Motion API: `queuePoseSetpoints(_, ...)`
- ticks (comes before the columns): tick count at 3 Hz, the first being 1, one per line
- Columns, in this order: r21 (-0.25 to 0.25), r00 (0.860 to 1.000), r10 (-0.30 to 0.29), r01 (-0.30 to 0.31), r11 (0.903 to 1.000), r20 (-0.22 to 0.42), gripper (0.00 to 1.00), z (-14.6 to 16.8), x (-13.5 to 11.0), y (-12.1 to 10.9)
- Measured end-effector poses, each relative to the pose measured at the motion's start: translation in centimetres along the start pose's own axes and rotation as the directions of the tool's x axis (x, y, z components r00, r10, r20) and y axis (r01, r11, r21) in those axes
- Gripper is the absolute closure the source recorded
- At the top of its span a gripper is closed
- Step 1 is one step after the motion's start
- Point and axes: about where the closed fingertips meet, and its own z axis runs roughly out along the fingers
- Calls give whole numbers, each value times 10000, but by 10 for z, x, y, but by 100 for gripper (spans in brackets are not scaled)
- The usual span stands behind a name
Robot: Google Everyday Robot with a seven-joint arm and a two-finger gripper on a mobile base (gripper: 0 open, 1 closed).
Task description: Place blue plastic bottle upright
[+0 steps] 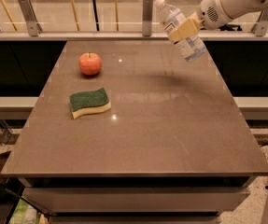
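Note:
The blue plastic bottle (179, 29) is clear and pale bluish with a white cap and a white label. It hangs in the air above the far right part of the table (138, 139), tilted, with the cap up and to the left. My gripper (184, 30) comes in from the upper right on a white arm and is shut on the bottle's middle with tan fingers (186, 28).
A red apple (90, 63) sits at the far left of the table. A green and yellow sponge (89, 102) lies in front of it. A glass railing with metal posts (147, 14) runs behind the table's far edge.

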Motion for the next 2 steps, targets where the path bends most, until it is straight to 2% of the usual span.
queuePoseSetpoints(1,-231,9935,389,-366,9991,1074,100,4,-3,0)
queuePoseSetpoints(2,-328,9739,495,-433,9985,2216,100,4,-6,2)
